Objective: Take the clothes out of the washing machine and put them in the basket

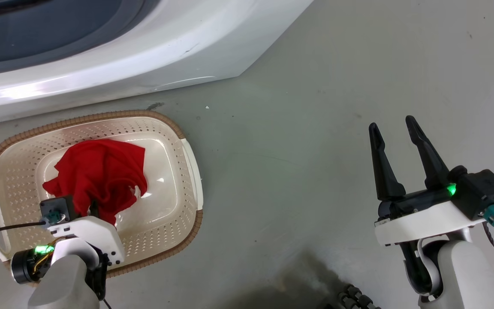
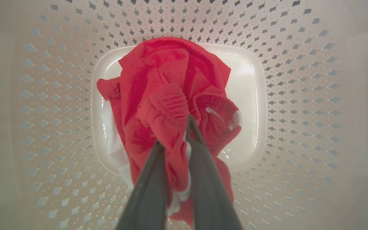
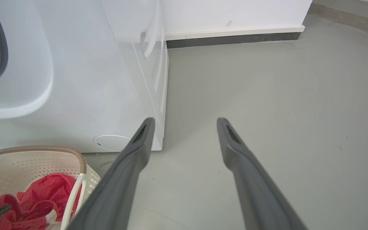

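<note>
A: Whereabouts, the clothes (image 2: 168,95)?
B: Heaped in the basket (image 1: 101,115), at eight o'clock in the head view, with the washing machine (image 1: 144,56) at eleven. Nipped at a ribbed fold by the left gripper (image 2: 174,134), closed on the cloth.
A: And the right gripper (image 1: 392,124)?
B: Spread wide, empty, at four o'clock over bare floor (image 1: 294,150).
A: Handling?
B: Probably soft, light and limp, nothing fragile. Best taken by a bunched fold or hem, never a flat layer.
</note>
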